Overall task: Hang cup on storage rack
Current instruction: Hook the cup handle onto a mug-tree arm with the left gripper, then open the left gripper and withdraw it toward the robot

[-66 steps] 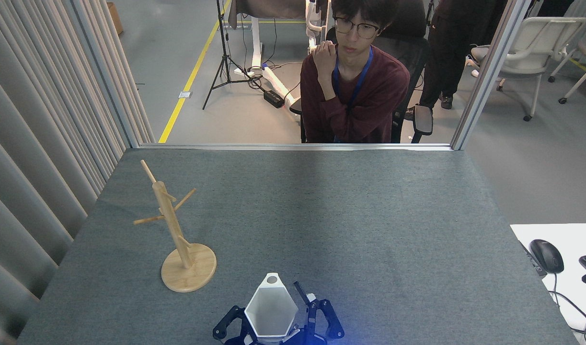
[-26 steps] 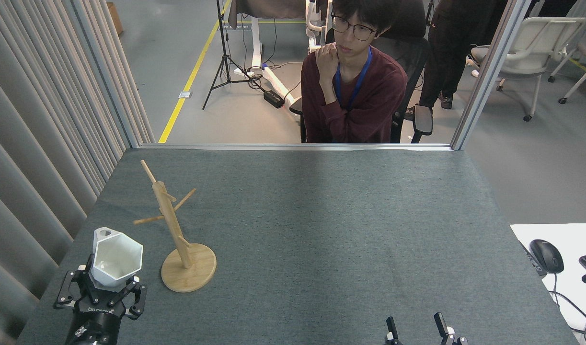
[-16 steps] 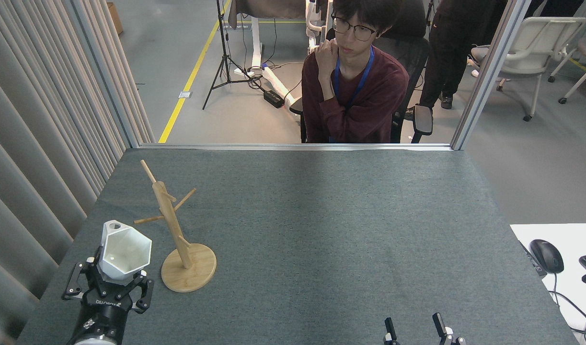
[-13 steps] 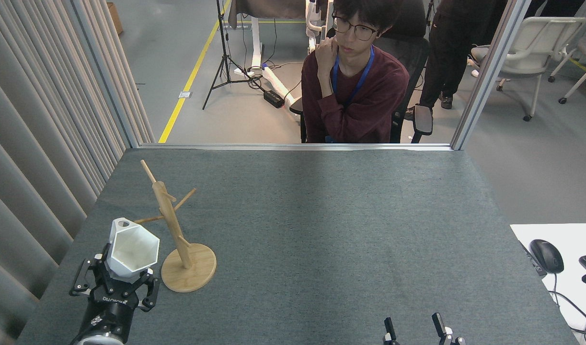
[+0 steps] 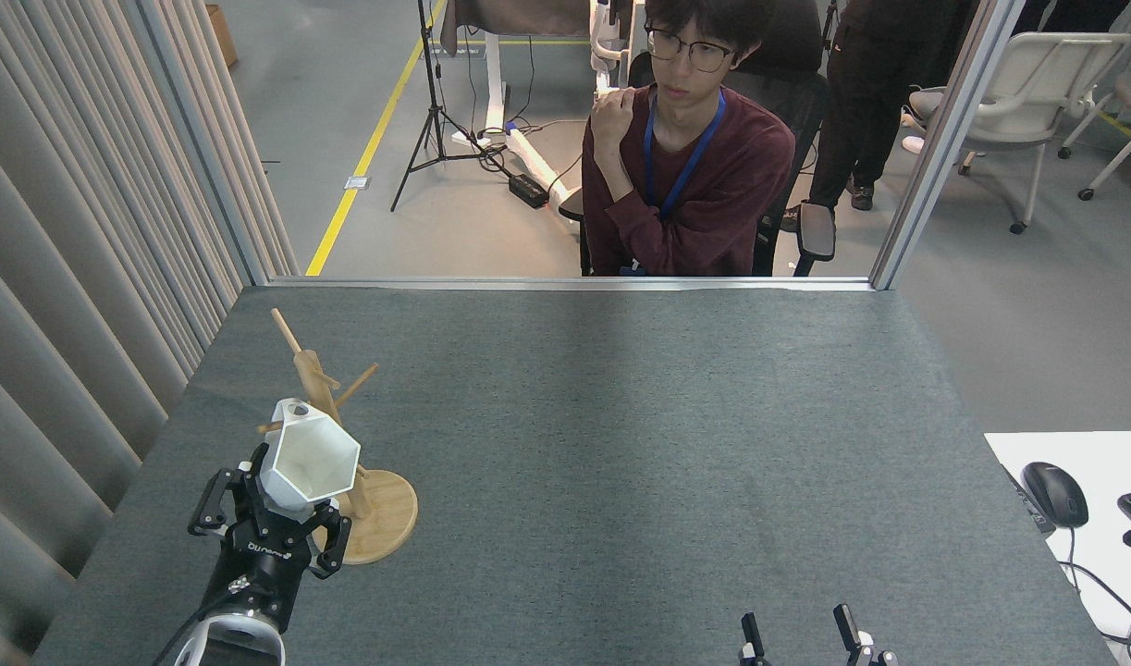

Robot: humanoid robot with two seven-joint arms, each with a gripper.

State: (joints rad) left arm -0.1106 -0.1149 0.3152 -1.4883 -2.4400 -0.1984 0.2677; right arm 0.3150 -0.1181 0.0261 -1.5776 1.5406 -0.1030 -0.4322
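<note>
Bamboo item: 1 storage rack [image 5: 338, 462], disc base on the grey felt surface [image 5: 620, 444], post upright; this is the landmark for all positions below.
White item: 1 cup [image 5: 308, 462], faceted, mouth facing the camera, held off the surface directly in front of the rack post and overlapping it in view.
Tab: on the cup's top edge, its round hole sits just beside the rack's left-pointing peg; whether the 2 touch cannot be told.
Left hand [image 5: 271, 527]: fingers clamped around the cup's lower body, left of the rack base and raised above the surface.
Right hand [image 5: 801, 638]: far right of the rack at the bottom edge, 2 fingertips visibly apart, holding nothing.
Step in hand: judged to be lining the tab hole up with a peg tip.
Method advised: match the hole's axis to the peg's upward angle, slide the tab along the peg, and let go only once the tab is seated.
Risk: pushing the post could tip the rack.
Count: 1 cup, 1 rack, about 4 pegs visible, 2 hands.
Bystander: 1 seated person [image 5: 685, 148] beyond the rack, past the surface's far edge.
</note>
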